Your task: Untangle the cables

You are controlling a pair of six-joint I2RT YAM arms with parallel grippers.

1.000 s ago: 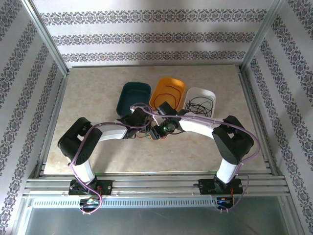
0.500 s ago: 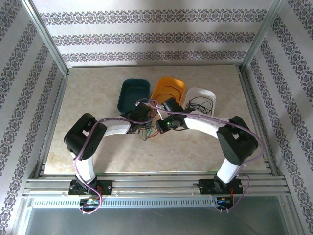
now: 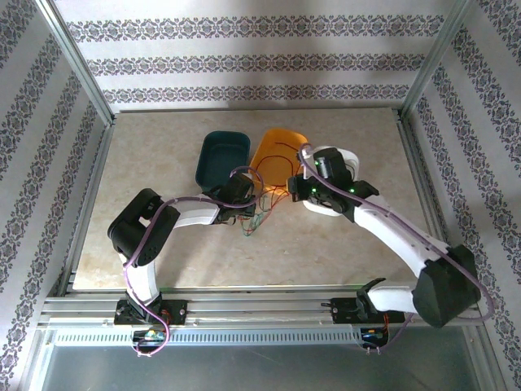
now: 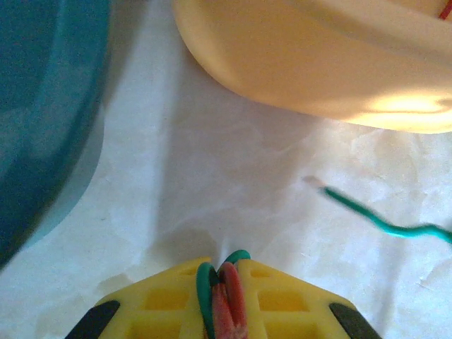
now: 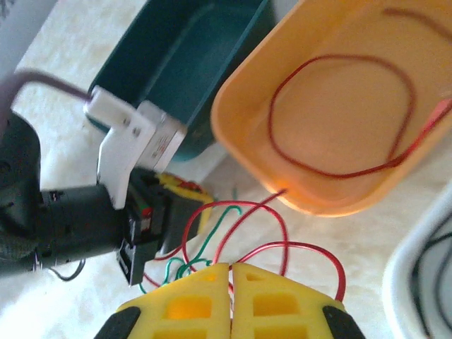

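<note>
Red and green cables (image 3: 262, 213) lie tangled on the table between the two grippers. My left gripper (image 3: 247, 205) is shut on a bundle of green and red cables (image 4: 223, 286), pinched between its yellow fingers (image 4: 282, 296). A loose green end (image 4: 374, 220) trails on the table ahead of it. My right gripper (image 3: 293, 191) is shut with a red cable (image 5: 282, 244) running into the seam of its fingers (image 5: 272, 300); red loops stretch from it toward the left gripper (image 5: 159, 212). Another red loop (image 5: 339, 116) rests in the orange tray (image 3: 269, 159). A black cable (image 5: 432, 258) lies in the white tray (image 3: 350, 159).
The teal tray (image 3: 221, 159) stands to the left of the orange one, with nothing seen inside it. The right arm reaches over the white tray. Metal frame posts and patterned walls ring the table (image 3: 146, 163).
The right arm has swung out to the right and back toward the white tray, drawing red cable away from the left gripper. The left gripper has shifted only slightly.
</note>
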